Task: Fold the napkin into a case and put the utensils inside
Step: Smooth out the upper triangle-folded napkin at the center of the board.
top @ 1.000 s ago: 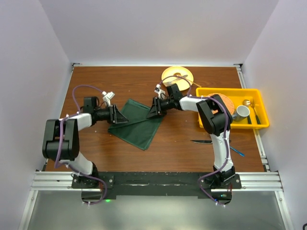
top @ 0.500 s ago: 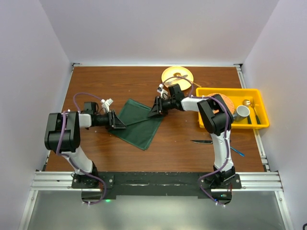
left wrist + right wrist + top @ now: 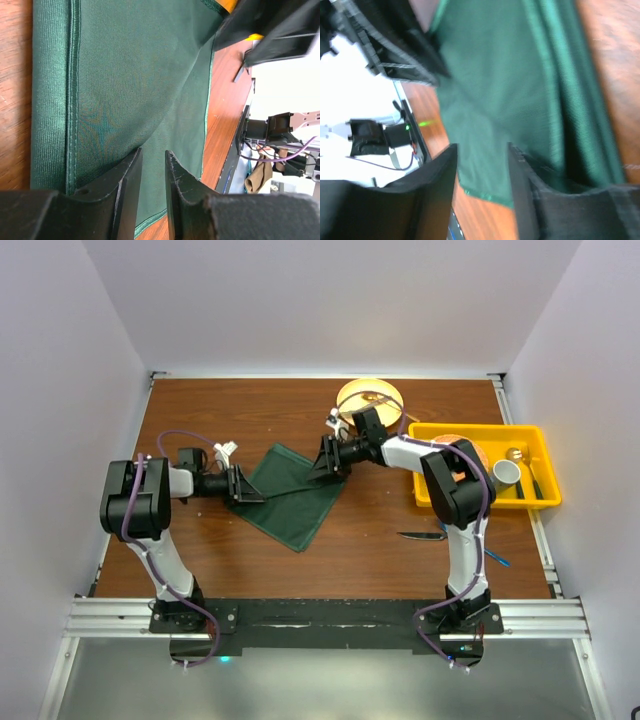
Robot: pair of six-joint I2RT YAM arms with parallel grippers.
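Folding stage here: the napkin (image 3: 290, 498) lies on the table (image 3: 380, 575) as a slanted green diamond between the two arms, not yet the narrow case. The left gripper (image 3: 243, 490) is down at its left corner and the right gripper (image 3: 326, 462) is at its far right corner. A raised crease runs straight across the cloth from one to the other. The knife (image 3: 420, 536) and the blue fork (image 3: 497, 558) wait well apart on the right, the fork partly hidden by the right arm.

From above you can't read the jaws at all. The left wrist camera does better: its fingers (image 3: 127, 185) stand almost together with the crease running right into the slit, so I judge them to be nipping the napkin's edge. The right wrist view is blurred — fingers (image 3: 437, 185) a bit apart, cloth spanning the gap, a fold against one finger. Gripping or not, I cannot tell.

Next, I'd say, both need a sure hold. Then they carry one edge over evenly, so the fold lands straight and long.
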